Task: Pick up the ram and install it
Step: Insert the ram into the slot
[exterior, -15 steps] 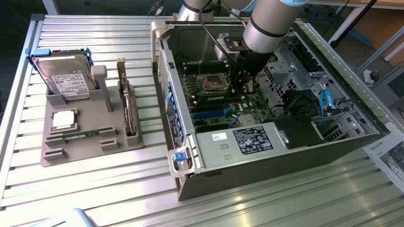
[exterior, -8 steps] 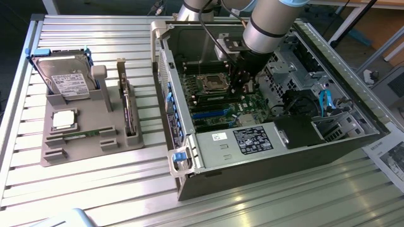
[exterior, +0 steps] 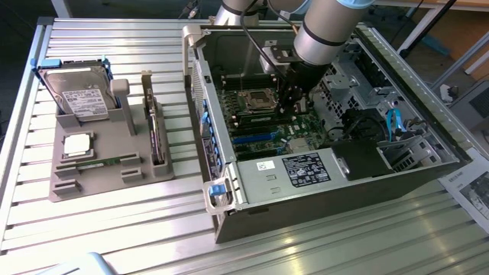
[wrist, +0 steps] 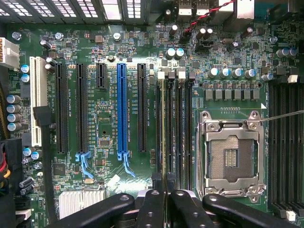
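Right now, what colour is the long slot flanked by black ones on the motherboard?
Blue; the slot shows best in the wrist view.

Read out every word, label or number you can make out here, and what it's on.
No text reads clearly.
Hard drive label: print too small.
Black power supply label: too small.
White sticker on the case: too small.
Motherboard slot lettering: blurred.
Printed sheet at the exterior view's right: too small.

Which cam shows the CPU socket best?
Wrist view: the CPU socket lies face-on and empty, with its metal frame whole. The exterior view shows it obliquely inside the case, far smaller, next to the arm.
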### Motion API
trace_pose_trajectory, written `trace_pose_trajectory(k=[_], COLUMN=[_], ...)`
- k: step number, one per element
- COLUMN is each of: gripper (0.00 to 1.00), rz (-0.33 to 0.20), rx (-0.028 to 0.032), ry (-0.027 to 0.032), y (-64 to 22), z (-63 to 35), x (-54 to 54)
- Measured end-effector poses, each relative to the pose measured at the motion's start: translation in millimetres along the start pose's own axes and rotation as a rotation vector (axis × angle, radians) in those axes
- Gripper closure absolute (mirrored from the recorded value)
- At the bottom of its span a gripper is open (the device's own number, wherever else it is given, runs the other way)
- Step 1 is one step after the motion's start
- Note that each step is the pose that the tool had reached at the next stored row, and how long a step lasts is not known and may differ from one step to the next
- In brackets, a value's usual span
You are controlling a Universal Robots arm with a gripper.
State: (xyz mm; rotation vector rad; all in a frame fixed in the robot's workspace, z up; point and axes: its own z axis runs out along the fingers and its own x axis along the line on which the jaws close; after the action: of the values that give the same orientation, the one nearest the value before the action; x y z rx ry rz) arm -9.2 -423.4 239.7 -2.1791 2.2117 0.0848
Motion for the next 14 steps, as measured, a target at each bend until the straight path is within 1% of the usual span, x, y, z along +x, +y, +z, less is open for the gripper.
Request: trace_pose_trajectory(k=[14], gripper=[0.88], rz=[0.0], rx=[0.0], ry=[0.0001], y=[0.0], z=[0.0], x=[-1.6])
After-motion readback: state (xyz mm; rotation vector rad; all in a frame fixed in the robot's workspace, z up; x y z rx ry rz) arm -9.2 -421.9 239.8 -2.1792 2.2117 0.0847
